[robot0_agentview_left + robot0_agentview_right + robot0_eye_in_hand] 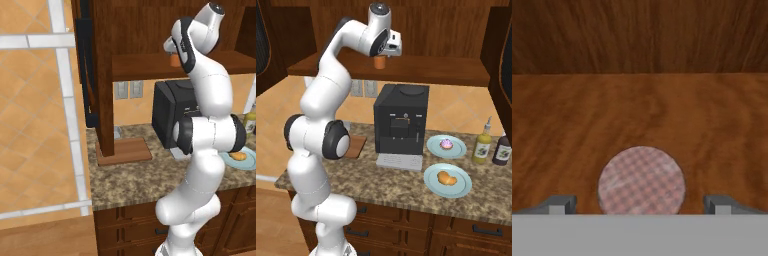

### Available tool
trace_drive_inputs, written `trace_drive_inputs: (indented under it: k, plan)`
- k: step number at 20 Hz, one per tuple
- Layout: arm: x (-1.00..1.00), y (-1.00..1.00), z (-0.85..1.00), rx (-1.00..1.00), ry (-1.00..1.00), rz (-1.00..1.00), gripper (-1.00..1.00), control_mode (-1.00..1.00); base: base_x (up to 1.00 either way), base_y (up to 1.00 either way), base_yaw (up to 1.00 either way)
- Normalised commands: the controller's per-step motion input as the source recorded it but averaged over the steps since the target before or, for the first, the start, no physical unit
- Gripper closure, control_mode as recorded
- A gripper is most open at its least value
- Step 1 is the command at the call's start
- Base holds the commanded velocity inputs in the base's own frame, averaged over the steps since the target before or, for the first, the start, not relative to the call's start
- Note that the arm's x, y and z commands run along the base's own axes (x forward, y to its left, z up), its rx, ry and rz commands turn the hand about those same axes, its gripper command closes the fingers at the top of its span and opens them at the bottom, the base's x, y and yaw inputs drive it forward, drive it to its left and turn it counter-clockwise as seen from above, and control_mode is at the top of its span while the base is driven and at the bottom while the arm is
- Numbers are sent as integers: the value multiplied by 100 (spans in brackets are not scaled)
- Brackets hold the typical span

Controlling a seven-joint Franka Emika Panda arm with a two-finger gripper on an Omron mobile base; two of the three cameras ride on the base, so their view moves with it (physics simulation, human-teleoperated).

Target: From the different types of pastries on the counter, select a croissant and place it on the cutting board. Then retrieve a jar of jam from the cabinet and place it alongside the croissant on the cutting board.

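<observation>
Currently end effector (640,205) spread wide, empty, poised above jar of jam (642,181) on cabinet (421,30) shelf. Checked lid seen end-on between both fingertips (559,204), slightly toward far side of midline; jar upright, axis along approach direction, so straight advance should seat it. From right base camera, jar (380,62) directly under hand. Croissant (446,178) on plate on table (406,187), not yet on cutting board (125,150), which sits left of coffee machine (401,125).
</observation>
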Motion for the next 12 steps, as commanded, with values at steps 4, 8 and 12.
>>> trace_drive_inputs:
  k: [4,8,12]
  plan:
    - [0,0,-8,-6,4,0,-100,-100,0,0,0]
    - [16,0,0,-2,5,0,-100,-100,0,0,0]
    - [30,3,-37,-8,22,0,-100,-100,0,0,0]
